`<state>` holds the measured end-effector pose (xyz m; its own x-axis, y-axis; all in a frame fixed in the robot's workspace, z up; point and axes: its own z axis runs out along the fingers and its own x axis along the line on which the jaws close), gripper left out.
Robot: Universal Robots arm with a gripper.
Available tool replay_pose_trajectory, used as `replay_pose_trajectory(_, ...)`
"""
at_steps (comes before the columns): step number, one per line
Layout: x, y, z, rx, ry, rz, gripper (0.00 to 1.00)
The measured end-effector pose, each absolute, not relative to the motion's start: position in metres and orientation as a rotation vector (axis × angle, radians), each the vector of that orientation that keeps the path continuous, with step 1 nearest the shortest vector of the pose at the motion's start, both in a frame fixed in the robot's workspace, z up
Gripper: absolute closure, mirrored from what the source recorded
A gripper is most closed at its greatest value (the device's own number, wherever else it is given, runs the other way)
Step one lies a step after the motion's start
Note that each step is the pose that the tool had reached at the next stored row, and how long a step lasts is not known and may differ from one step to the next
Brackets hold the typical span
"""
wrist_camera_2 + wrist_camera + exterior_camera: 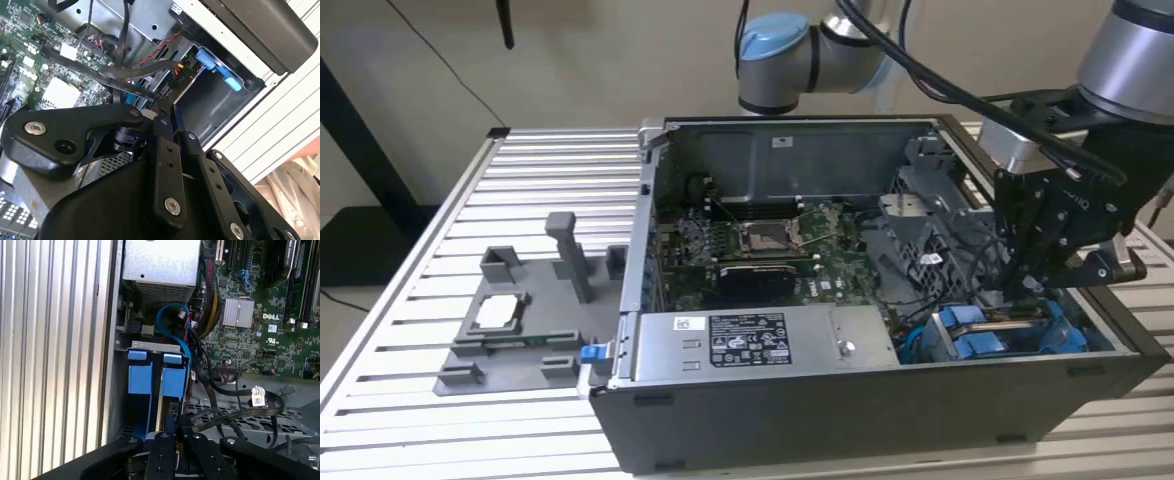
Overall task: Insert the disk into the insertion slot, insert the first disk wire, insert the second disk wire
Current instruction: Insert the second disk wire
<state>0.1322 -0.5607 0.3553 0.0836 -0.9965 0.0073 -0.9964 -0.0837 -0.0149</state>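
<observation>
An open computer case (881,400) lies on its side on the slatted table (400,330), and we find the robot arm reaching down into the corner at the exterior view's right. The claw (1041,285) hangs just above the insertion slot (1007,330), where the blue carrier of the disk (157,375) stands on edge inside the dark metal cage. In the first wrist view the disk looks seated in the slot, its blue tabs level with the cage mouth, and a blue cable (172,322) loops just beyond it toward the silver box (160,262).

The claw's fingers (167,427) are drawn narrow, close together at the disk's near edge; we cannot tell whether they pinch a connector or merely press there.

We judge the work to be at the wiring stage. Doing it well calls for keeping the plug square to the disk's socket, pressing straight along the slot's line, and steering clear of the loose black cables (240,405) beside the cage.
</observation>
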Motion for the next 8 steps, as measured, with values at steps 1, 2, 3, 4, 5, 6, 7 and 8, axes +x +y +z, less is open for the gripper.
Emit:
replay_pose_trajectory(1, 0.1322, -0.5607, 0.3543, -2.305, 2.125, -0.023, 0.84)
replay_pose_trajectory(2, 0.1322, -0.5607, 0.3532, -2.302, 2.127, -0.023, 0.84)
replay_pose_trajectory(3, 0.1322, -0.5607, 0.3523, -2.300, 2.130, -0.023, 0.84)
replay_pose_trajectory(4, 0.1323, -0.5608, 0.3514, -2.297, 2.132, -0.022, 0.84)
replay_pose_trajectory(5, 0.1324, -0.5608, 0.3506, -2.294, 2.134, -0.021, 0.84)
replay_pose_trajectory(6, 0.1327, -0.5609, 0.3501, -2.291, 2.137, -0.021, 0.84)
replay_pose_trajectory(7, 0.1328, -0.5610, 0.3495, -2.288, 2.140, -0.021, 0.84)
replay_pose_trajectory(8, 0.1329, -0.5610, 0.3488, -2.286, 2.143, -0.021, 0.84)
